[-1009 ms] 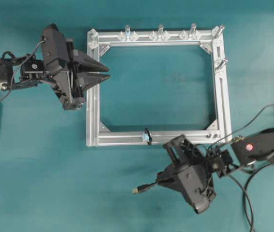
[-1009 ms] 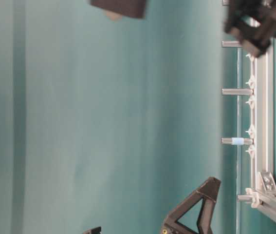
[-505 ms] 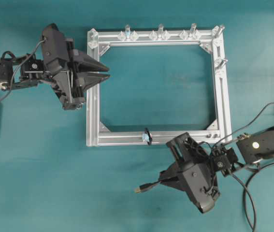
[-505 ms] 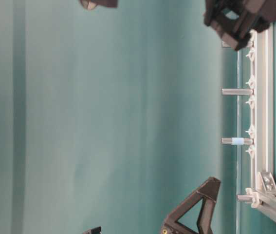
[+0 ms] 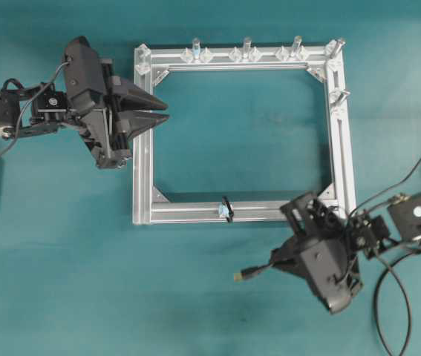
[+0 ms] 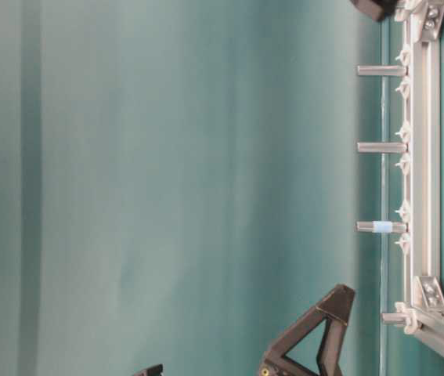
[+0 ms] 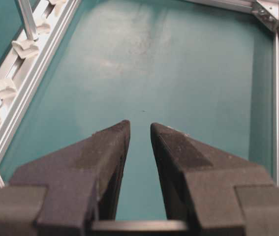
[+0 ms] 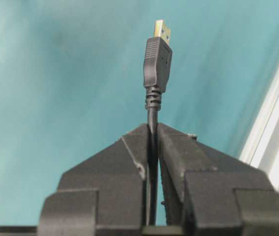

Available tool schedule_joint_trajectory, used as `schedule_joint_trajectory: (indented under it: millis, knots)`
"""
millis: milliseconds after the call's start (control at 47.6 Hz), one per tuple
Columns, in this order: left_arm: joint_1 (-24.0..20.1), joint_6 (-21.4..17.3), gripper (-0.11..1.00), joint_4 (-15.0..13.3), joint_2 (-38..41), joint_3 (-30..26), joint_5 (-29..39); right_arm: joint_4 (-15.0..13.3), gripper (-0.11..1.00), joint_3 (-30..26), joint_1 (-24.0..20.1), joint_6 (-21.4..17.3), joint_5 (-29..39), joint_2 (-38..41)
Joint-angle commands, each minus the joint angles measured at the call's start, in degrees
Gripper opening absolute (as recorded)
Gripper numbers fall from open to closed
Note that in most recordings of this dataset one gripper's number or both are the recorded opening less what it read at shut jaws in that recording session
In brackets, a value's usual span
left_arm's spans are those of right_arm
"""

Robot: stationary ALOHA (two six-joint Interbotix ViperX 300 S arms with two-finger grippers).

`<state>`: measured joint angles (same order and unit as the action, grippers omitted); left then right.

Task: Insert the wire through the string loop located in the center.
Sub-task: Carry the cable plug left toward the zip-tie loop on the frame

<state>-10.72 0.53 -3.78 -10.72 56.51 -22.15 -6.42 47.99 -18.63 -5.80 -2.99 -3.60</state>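
Square aluminium frame (image 5: 342, 156) with upright bolt posts (image 5: 246, 46) on teal tabletop (image 5: 61, 259)

The desk (image 5: 217, 133) is covered all over by a plain teal cloth. It is lit evenly, and soft pale sheen is seen on the cloth in the wrist views. A teal backdrop (image 6: 167, 172) is hung behind.

The wire (image 8: 152, 118) is black, its plug tipped gold. The string loop (image 5: 227, 207) is black on a pale blue-white base, set on the silver frame (image 5: 341, 141), which lies on a plain teal table (image 5: 69, 267).
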Motion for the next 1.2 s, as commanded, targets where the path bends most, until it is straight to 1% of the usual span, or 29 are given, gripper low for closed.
schedule_joint_trajectory:
  millis: [0, 357, 589, 673, 925, 1177]
  knots:
    - [0.2, 0.0, 0.30, 0.2, -1.2, -1.0, -0.3, 0.2, 0.08, 0.5, 1.1, -0.1, 0.1, -2.7]
    - [0.8, 0.1, 0.30, 0.2, -1.2, -1.1, -0.3, 0.2, 0.08, 4.7, 5.9, -0.1, 0.2, -7.5]
    - [0.9, 0.0, 0.30, 0.2, -1.2, -1.1, -0.3, 0.3, 0.08, 6.0, 8.6, -0.4, 2.4, -9.7]
    - [0.9, 0.0, 0.30, 0.2, -1.2, -1.2, -0.4, 0.3, 0.08, 6.0, 9.2, -2.0, 3.1, -10.0]
    - [0.9, 0.0, 0.30, 0.2, -1.2, -1.2, -0.4, 0.3, 0.08, 6.0, 9.5, -9.1, 3.0, -10.1]
    - [0.9, 0.0, 0.30, 0.1, -1.2, -1.1, -0.4, 0.3, 0.08, 5.7, 9.5, -12.8, 3.2, -10.1]
